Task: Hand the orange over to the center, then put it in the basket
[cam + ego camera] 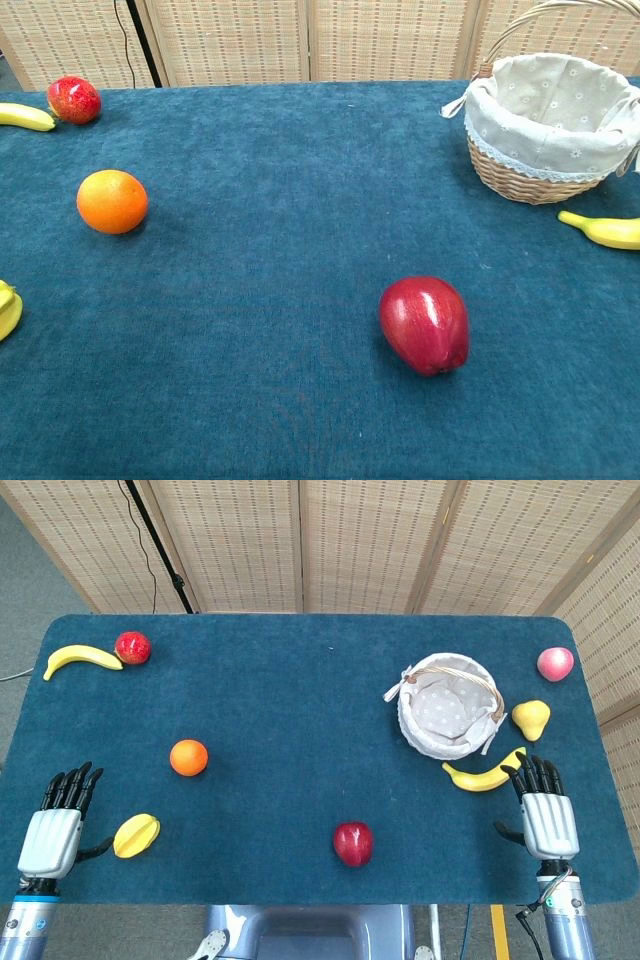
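Note:
The orange (188, 757) (112, 201) lies on the blue table, left of centre. A wicker basket (449, 706) (548, 120) with a pale cloth lining stands on the right, with nothing in it. My left hand (58, 820) hovers flat over the front left edge, fingers spread and holding nothing, a good way below and left of the orange. At the front right edge my right hand (545, 812) hovers flat with fingers apart, below and right of the basket. Neither hand shows in the chest view.
A dark red apple (352, 842) (425, 324) sits front centre. A yellow starfruit (136, 835) lies beside my left hand. Two bananas (80, 659) (483, 776), a red fruit (132, 647), a yellow pear (531, 718) and a pink apple (555, 664) lie around the table.

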You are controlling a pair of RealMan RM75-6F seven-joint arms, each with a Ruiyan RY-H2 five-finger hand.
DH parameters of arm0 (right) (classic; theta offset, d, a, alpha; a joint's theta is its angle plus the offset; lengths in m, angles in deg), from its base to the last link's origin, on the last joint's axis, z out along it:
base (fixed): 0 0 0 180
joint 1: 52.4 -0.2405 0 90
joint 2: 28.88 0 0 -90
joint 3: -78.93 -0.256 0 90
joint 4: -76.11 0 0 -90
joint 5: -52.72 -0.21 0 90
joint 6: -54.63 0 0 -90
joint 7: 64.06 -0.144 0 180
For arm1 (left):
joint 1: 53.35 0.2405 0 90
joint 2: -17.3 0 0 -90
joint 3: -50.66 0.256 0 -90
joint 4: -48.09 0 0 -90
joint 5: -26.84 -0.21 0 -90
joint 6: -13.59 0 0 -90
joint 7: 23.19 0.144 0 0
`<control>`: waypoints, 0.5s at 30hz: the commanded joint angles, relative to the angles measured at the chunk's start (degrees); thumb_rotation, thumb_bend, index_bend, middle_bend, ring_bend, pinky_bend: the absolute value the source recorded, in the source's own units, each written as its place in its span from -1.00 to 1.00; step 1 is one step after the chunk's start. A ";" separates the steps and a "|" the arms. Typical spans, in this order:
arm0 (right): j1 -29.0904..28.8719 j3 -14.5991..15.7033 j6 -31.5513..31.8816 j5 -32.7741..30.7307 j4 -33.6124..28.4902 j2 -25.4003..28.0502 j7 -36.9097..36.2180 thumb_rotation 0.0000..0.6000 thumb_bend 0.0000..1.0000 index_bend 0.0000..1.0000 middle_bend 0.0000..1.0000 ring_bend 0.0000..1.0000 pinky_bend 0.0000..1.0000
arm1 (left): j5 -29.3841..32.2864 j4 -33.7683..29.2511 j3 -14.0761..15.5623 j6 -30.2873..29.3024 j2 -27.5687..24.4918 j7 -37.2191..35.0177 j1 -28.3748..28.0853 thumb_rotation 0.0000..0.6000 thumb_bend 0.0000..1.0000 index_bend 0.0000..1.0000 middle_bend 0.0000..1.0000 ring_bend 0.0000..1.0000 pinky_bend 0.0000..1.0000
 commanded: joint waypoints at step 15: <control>-0.10 0.05 -0.35 -0.15 -0.11 -0.06 -0.17 1.00 -1.00 -0.60 -0.82 -0.92 -0.88 | 0.80 0.36 -0.38 0.19 0.20 0.03 -0.04 1.00 -0.79 -0.85 -1.00 -1.00 -1.00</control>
